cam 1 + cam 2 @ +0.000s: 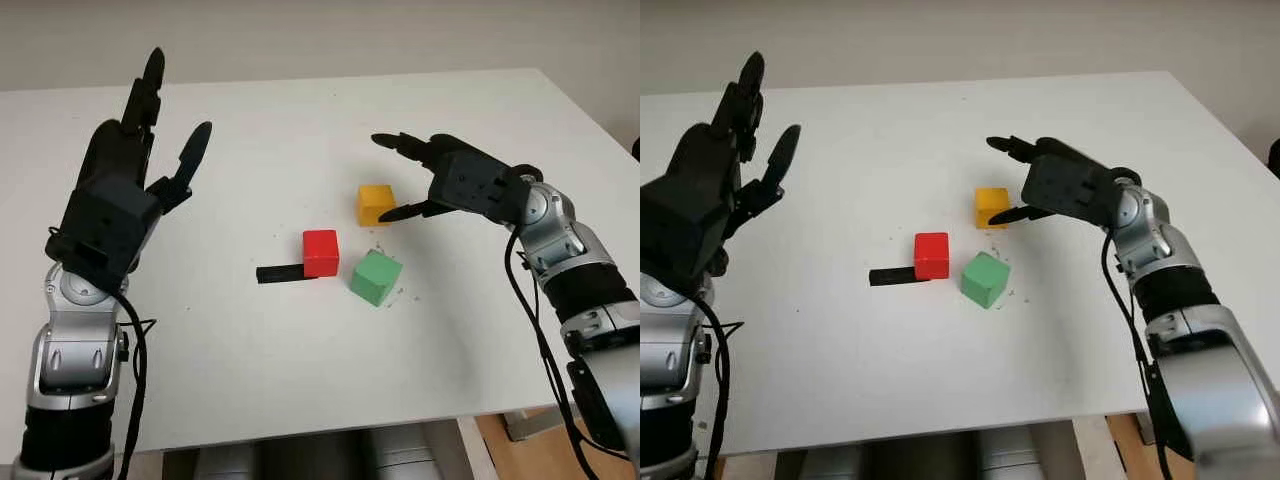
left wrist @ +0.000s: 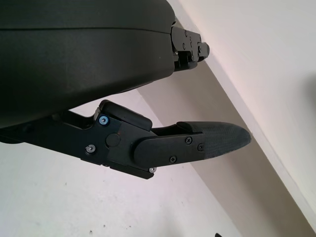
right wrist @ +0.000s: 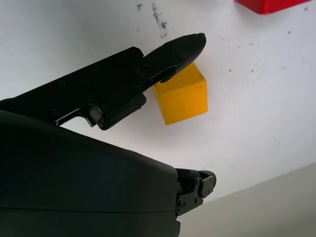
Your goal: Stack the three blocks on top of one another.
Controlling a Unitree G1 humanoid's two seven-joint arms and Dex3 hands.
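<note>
left hand (image 1: 140,150) raised, holding nothing | right hand (image 1: 425,175) wide beside matte yellow cube (image 1: 375,204)

3 blocks sit mid-table (image 1: 300,380): 1 block (image 1: 375,203) far, another (image 1: 321,252) near-left of it, the third (image 1: 376,277) nearest, right of the second.

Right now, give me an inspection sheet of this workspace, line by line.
Surface: white table, a few dark specks near the blocks.
Job's things: yellow block, red block, green block, all separate on the table, none stacked.
Clutter: black strip beside the red block.
Hands: right hand open, next to the yellow block; left hand open, raised at the left.
Cables: black cables along both arms.
Surroundings: pale wall behind.
</note>
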